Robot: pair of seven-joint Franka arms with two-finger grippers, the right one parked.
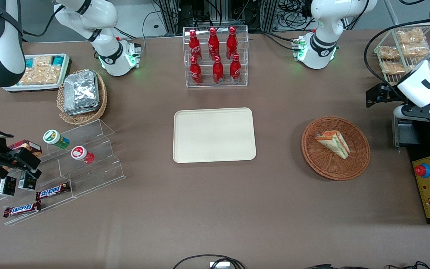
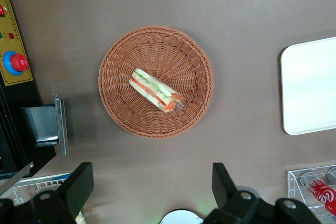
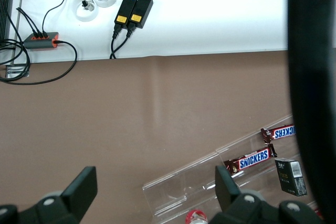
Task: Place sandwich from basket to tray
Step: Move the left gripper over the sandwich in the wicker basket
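Left wrist view: the open gripper (image 2: 149,187) hangs above the round reddish-brown wicker basket (image 2: 115,66) holding the triangular white-bread sandwich (image 2: 156,89).

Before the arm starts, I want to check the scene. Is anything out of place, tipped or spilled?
Nothing stands out. The sandwich lies whole in the basket, the tray sits flat and bare beside it, and the open gripper hangs above the table near the basket, touching nothing. No spills show.

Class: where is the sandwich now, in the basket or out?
In: the sandwich lies inside the basket; the open gripper is above, apart.
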